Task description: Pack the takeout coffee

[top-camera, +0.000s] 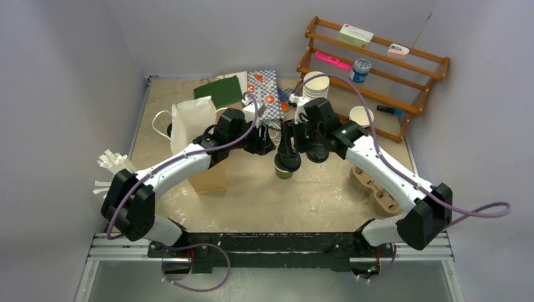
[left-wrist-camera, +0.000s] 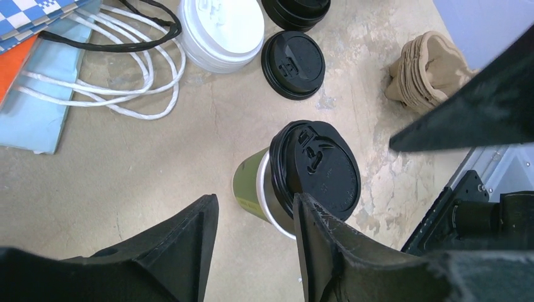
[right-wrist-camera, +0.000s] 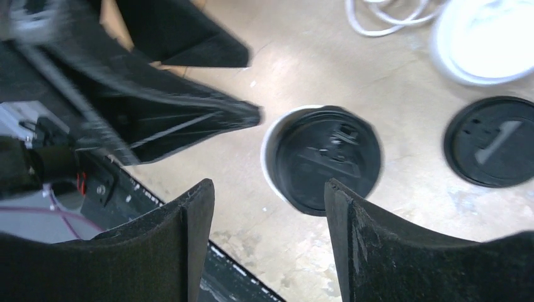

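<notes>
Left wrist, black-lidded green cup (left-wrist-camera: 247,184) contents hidden, left tool (left-wrist-camera: 255,200) and right tool (right-wrist-camera: 269,184) parted, empty.

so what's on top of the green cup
A black lid sits on the green cup, off-centre, white rim showing. What is inside is covered.

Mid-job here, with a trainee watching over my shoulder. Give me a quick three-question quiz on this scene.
1. True or false: the green cup at table centre wears a white lid.
2. What lies right beside the loose black lid? A) white lids B) a spoon C) a sponge
3. Fill in: the left gripper and right gripper each have jaws standing ____.
Key: 1 false (it is black); 2 A; 3 open.
</notes>
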Robot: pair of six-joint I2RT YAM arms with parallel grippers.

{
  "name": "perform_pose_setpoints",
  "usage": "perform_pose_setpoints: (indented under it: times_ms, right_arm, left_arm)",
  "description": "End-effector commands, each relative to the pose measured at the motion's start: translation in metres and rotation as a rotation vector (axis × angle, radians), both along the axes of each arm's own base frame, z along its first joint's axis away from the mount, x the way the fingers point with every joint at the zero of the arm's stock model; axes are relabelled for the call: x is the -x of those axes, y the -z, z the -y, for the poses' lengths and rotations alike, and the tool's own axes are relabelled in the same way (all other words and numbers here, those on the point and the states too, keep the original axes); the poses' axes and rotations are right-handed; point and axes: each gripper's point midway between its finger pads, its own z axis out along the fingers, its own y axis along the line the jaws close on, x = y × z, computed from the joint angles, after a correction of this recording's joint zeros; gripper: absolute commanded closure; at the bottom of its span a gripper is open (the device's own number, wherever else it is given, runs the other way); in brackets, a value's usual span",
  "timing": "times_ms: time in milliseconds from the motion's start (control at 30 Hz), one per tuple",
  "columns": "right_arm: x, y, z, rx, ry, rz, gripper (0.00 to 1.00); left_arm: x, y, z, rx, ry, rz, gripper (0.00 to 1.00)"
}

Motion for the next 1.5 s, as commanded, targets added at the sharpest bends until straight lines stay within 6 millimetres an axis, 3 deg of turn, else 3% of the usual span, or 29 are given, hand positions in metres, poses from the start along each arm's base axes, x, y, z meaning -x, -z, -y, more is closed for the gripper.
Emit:
perform_pose_setpoints:
  times_ms: [0, 233, 333, 433, 800, 1000, 1467]
  right_arm:
    - [-0.011, -0.007, 0.025, -0.085, 0.072, 0.002, 0.34]
    - [-0.021, 0.018, 0.043, -0.082, 0.131, -0.044, 0.36]
    - [-0.027, 0.026, 0.051, -0.098, 0.167, -0.063, 0.28]
    - [-0.031, 0.030, 0.056, -0.154, 0.185, -0.089, 0.30]
    - [-0.032, 0.053, 0.056, -0.183, 0.187, -0.150, 0.46]
    - [-0.030, 0.062, 0.056, -0.177, 0.180, -0.171, 0.49]
    - [-0.027, 0.063, 0.047, -0.215, 0.128, -0.195, 0.58]
  left_arm:
    - [0.003, -0.025, -0.003, 0.037, -0.013, 0.054, 0.51]
    - [0.017, -0.022, -0.003, 0.086, -0.004, 0.015, 0.52]
    - [0.025, -0.024, 0.000, 0.147, -0.004, 0.000, 0.51]
    - [0.031, -0.024, 0.002, 0.193, -0.001, -0.005, 0.50]
    - [0.033, -0.011, 0.017, 0.186, 0.024, -0.022, 0.48]
    - [0.034, -0.004, 0.026, 0.175, 0.036, -0.039, 0.50]
    - [0.032, 0.007, 0.025, 0.133, 0.026, -0.058, 0.46]
